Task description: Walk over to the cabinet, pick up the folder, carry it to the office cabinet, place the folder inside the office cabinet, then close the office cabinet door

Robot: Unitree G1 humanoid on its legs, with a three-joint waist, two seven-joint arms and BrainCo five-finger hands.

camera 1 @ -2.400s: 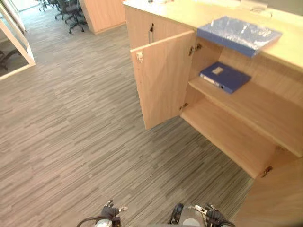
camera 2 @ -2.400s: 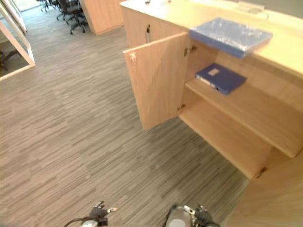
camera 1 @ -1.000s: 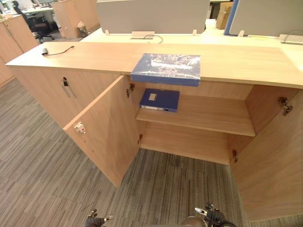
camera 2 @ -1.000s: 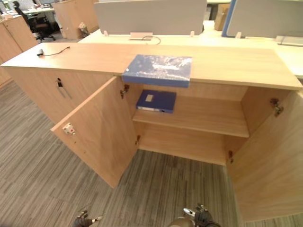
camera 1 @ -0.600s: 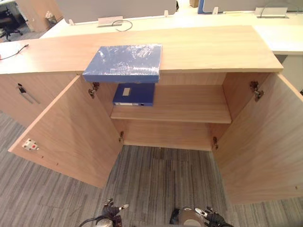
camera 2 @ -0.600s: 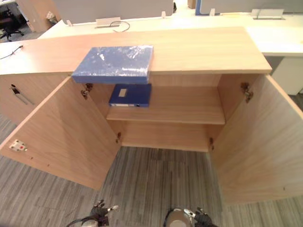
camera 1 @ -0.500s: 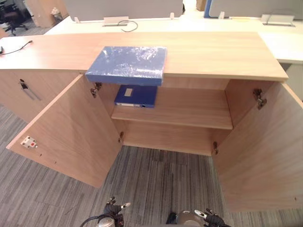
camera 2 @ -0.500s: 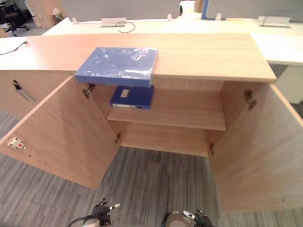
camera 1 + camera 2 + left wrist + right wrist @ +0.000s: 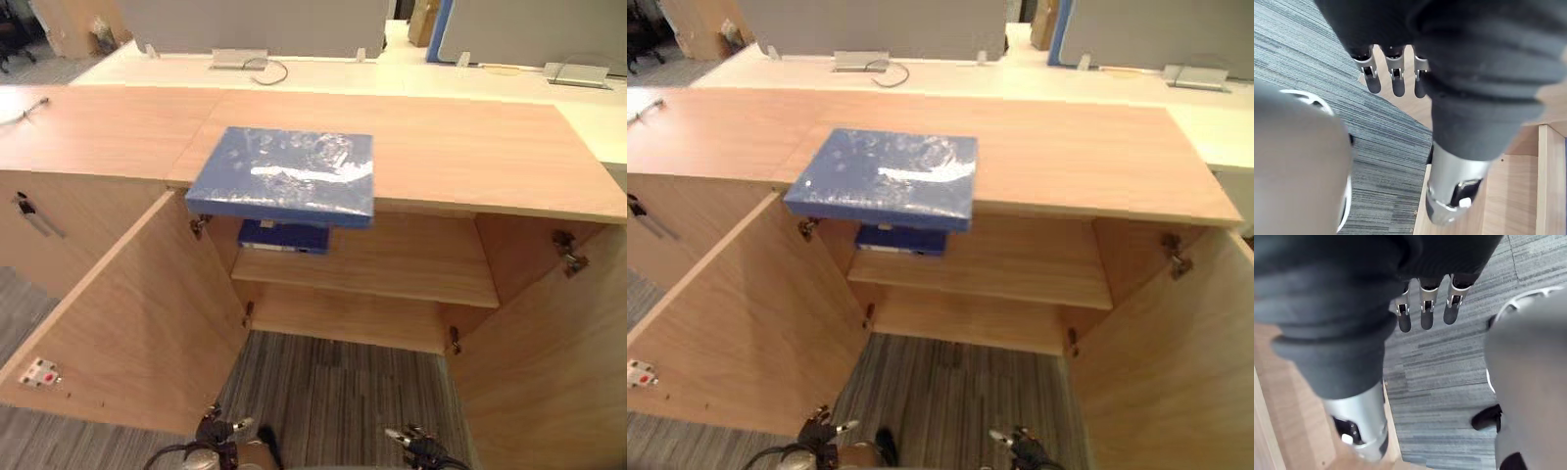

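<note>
No legible text or labels.

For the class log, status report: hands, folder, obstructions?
Left hand, right hand open, empty. Folder flat on cabinet top, overhanging its edge. Left door, right door open; second folder on shelf.

A pale wooden worktop [image 9: 460,147] carries a blue folder [image 9: 284,176] in clear wrap, lying flat left of centre, its near edge jutting past the worktop's front. Beneath it, the upper shelf [image 9: 402,264] holds a darker blue binder [image 9: 284,236] at its left end.
</note>
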